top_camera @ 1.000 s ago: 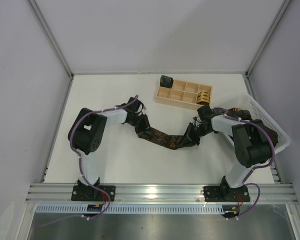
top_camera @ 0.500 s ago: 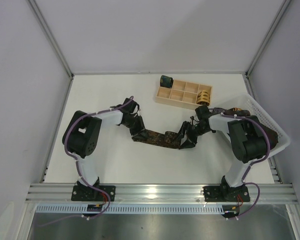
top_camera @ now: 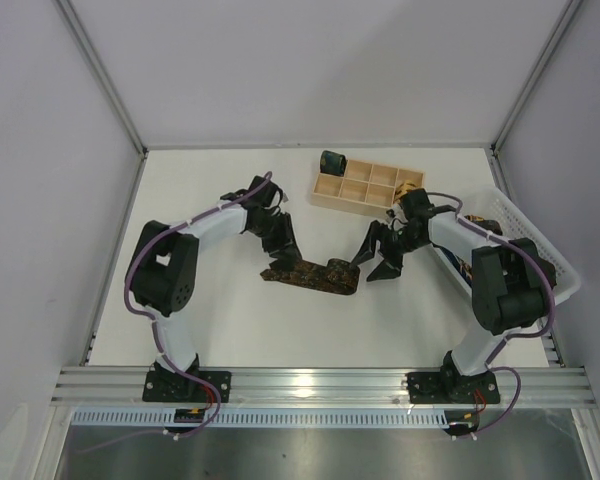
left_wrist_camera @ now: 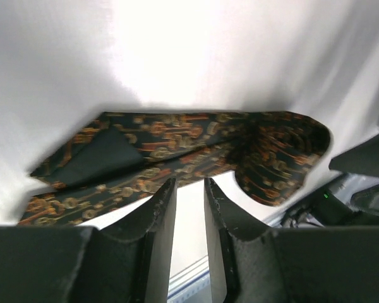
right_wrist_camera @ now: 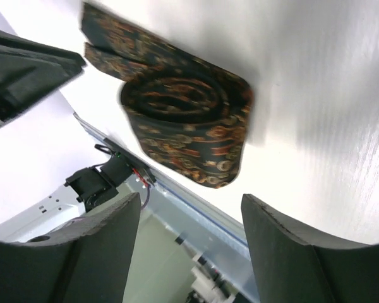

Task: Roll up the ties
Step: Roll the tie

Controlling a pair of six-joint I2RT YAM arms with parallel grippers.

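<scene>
One dark tie (top_camera: 308,273) with a tan-orange pattern lies flat on the white table, its right end curled into a loose, flattened roll (right_wrist_camera: 186,110). My left gripper (top_camera: 283,248) hovers just behind the tie's left part; its fingers (left_wrist_camera: 161,208) stand a narrow gap apart with only table between them, and the tie (left_wrist_camera: 177,136) lies beyond the tips. My right gripper (top_camera: 375,262) is wide open just right of the rolled end, holding nothing. A dark green coil (top_camera: 332,161) and a tan-gold coil (top_camera: 410,190) sit at the wooden tray.
The pale wooden compartment tray (top_camera: 365,187) stands behind the tie. A white mesh basket (top_camera: 525,245) with dark fabric inside sits at the right edge, under the right arm. Grey walls enclose the table; a metal rail runs along the near edge.
The right gripper has opened wide and let go of the tie's rolled end. The left gripper has parted slightly and drawn back. The tie now lies on its own.
</scene>
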